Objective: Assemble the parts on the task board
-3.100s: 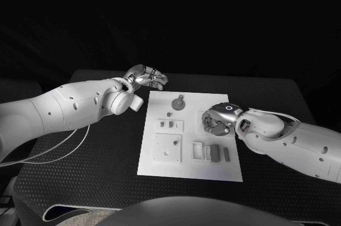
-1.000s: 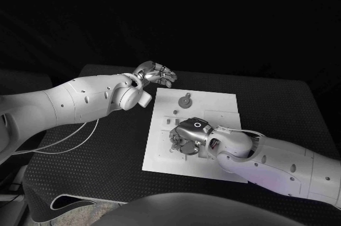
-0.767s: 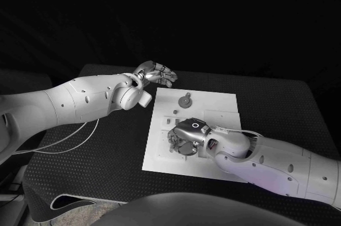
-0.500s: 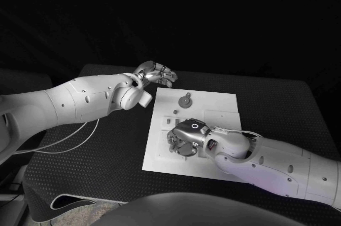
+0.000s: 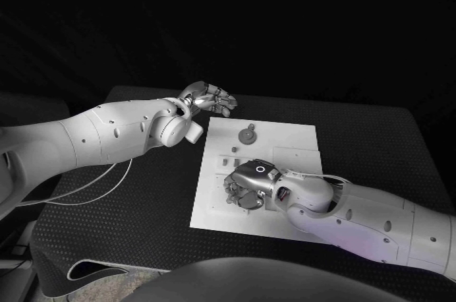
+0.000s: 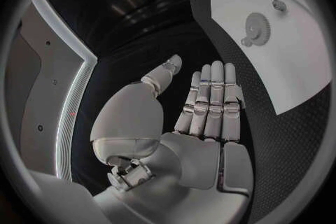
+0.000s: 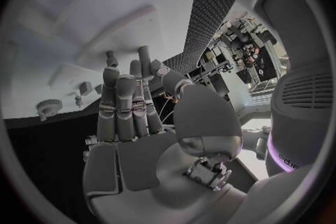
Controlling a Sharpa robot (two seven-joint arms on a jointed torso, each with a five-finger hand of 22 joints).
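Observation:
The white task board (image 5: 290, 140) lies in the middle of the table. A grey gear part (image 5: 248, 136) sits near its far edge, with a small grey piece (image 5: 234, 149) just in front of it. My right hand (image 5: 245, 186) hovers low over the board's left-middle area and hides the parts beneath it. In the right wrist view its fingers (image 7: 126, 95) are stretched out over the board (image 7: 77, 17) with a small grey cylinder held between thumb and fingertips, and the gear (image 7: 47, 106) lies off to one side. My left hand (image 5: 211, 99) hangs past the board's far left corner, flat and empty (image 6: 203, 117).
The black textured table (image 5: 142, 203) surrounds the board, with free room at its left and right. The left wrist view shows the board (image 6: 294, 61) and the gear (image 6: 257, 24) beyond the fingertips. A thin white cable (image 5: 90, 186) trails under my left arm.
Since three seconds ago my right hand has crossed from the board's right-middle to its left-middle. Over the last second it has barely shifted. My left hand has stayed in place.

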